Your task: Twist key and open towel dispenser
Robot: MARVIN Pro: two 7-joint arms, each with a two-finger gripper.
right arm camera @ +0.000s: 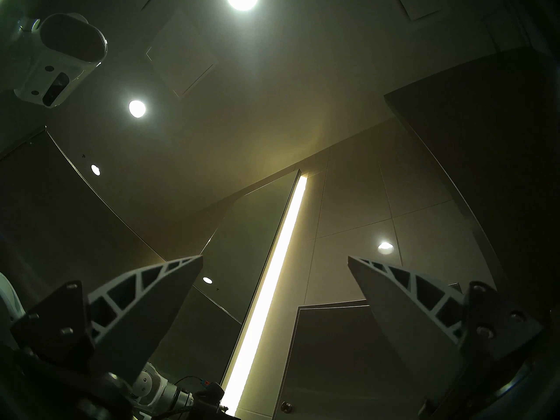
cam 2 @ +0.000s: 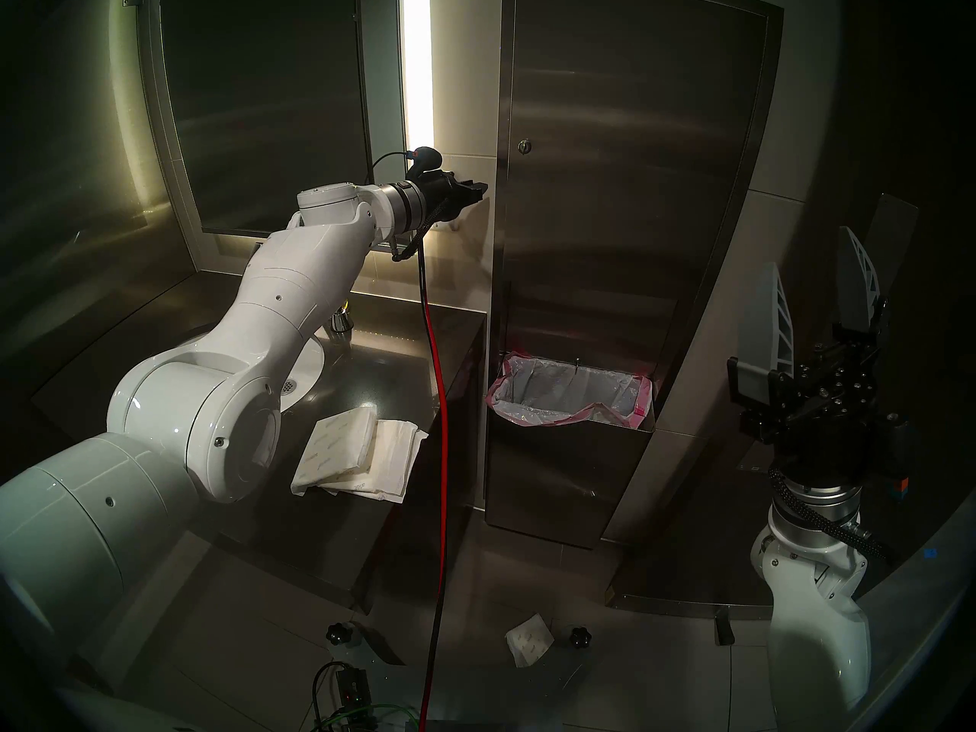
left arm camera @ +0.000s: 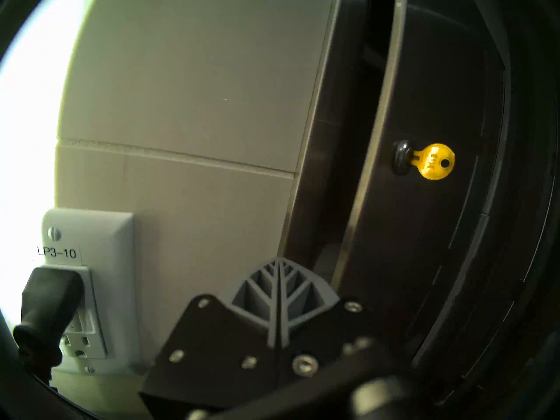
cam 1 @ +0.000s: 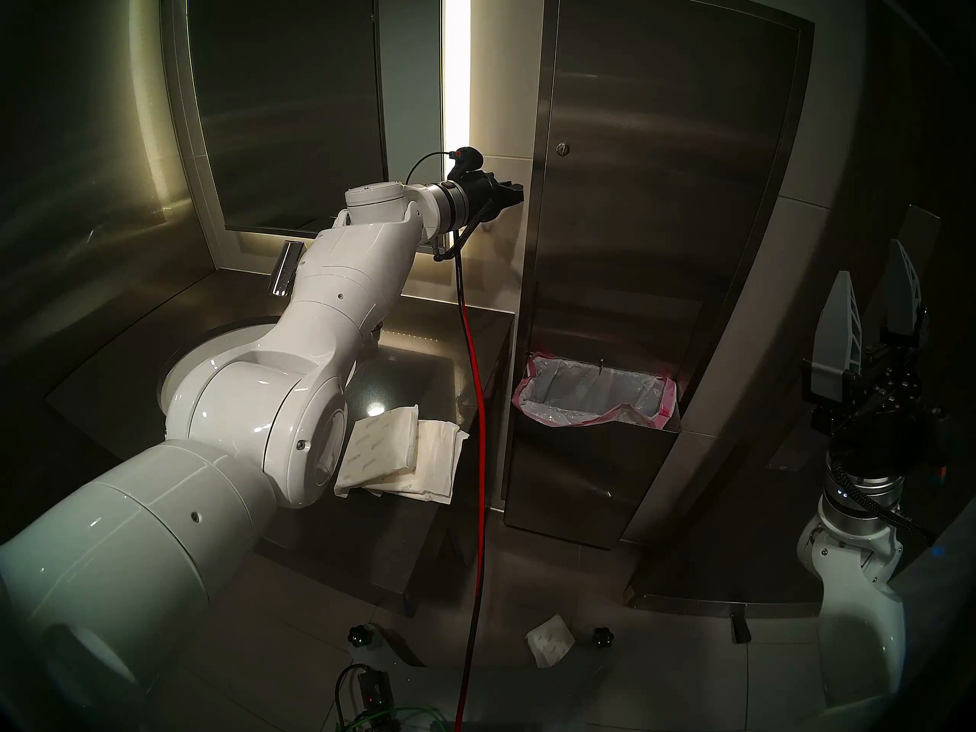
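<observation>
Head stereo left: towel dispenser [cam 1: 660, 197] stands on the far wall, right of the mirror [cam 1: 285, 102] and sink counter [cam 1: 422, 366]. Its key [cam 1: 563, 148] sits in the lock near the door's left edge, roughly mid-height of the long panel, above the pink-edged bin bag [cam 1: 591, 393]. Left gripper [cam 1: 515, 193] points level at the cabinet's left edge, below and left of the key, clear of it. Right gripper [cam 1: 871, 298] is parked near right, pointing up.

Head stereo right: same layout. Key [cam 2: 524, 145] reads as a small silvery disc. Folded paper towels [cam 2: 359, 453] lie on the counter's near end.

Left wrist: fingers [left arm camera: 280, 292] are pressed together, nothing between them. The key [left arm camera: 433, 161] shows a yellow flat bow with a hole, sticking out of a dark lock cylinder, up and right of the fingertips. A dark gap runs along the door's left edge, so it may already sit slightly ajar; uncertain.

Right wrist: fingers [right arm camera: 157, 292] spread wide, empty, facing the ceiling.

Handling judgement: key is rigid, light, thin metal, likely slick. Pinch the flat faces of the bow, then rotate about its shaft. The grip area is small and could slip out under torque. Door is stiff sheet steel, hinged; pull by key or left edge.
</observation>
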